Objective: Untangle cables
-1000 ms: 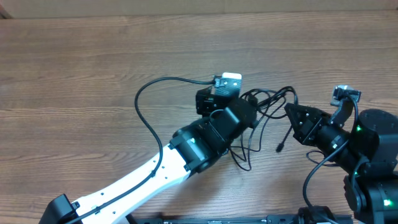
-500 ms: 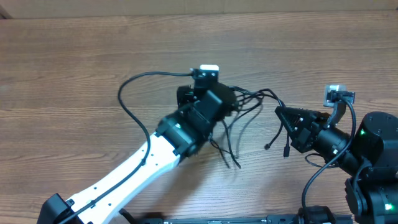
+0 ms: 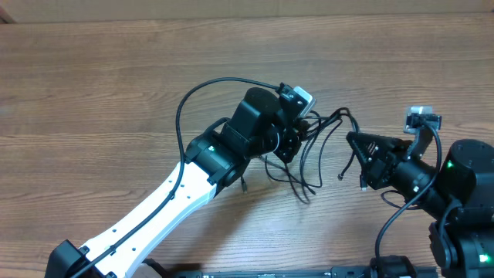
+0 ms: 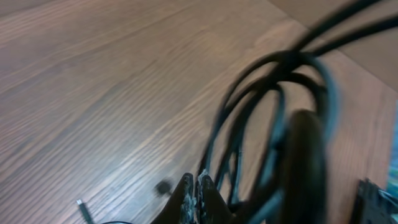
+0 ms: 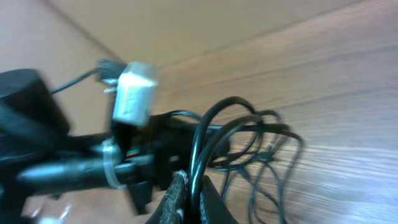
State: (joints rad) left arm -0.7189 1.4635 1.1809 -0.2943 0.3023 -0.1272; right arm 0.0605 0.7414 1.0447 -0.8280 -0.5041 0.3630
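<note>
The cables (image 3: 333, 117) are thin black cords, looped in a tangle hanging in the air between my two grippers. My left gripper (image 3: 297, 137) sits in the tangle's left side. In the left wrist view its tips (image 4: 196, 183) are pressed together, and a strand of the cables (image 4: 283, 59) rises right at them and arcs off to the right. My right gripper (image 3: 351, 139) is at the tangle's right edge. In the right wrist view it (image 5: 191, 183) is shut on two strands of the cables (image 5: 235, 101), which run up between its pads.
A silvery plug (image 4: 83, 210) and a small dark plug (image 4: 163, 186) hang in the air near the left fingers. Two cord ends (image 3: 342, 176) hang by the right gripper. The left arm's own thick cable (image 3: 185, 116) loops out leftward. Its white camera block (image 5: 134, 93) is close to the right gripper.
The left arm swung left with its jaws open, then came back right into the tangle and shut. The cords shifted with it. The right gripper barely moved and kept its grip.
</note>
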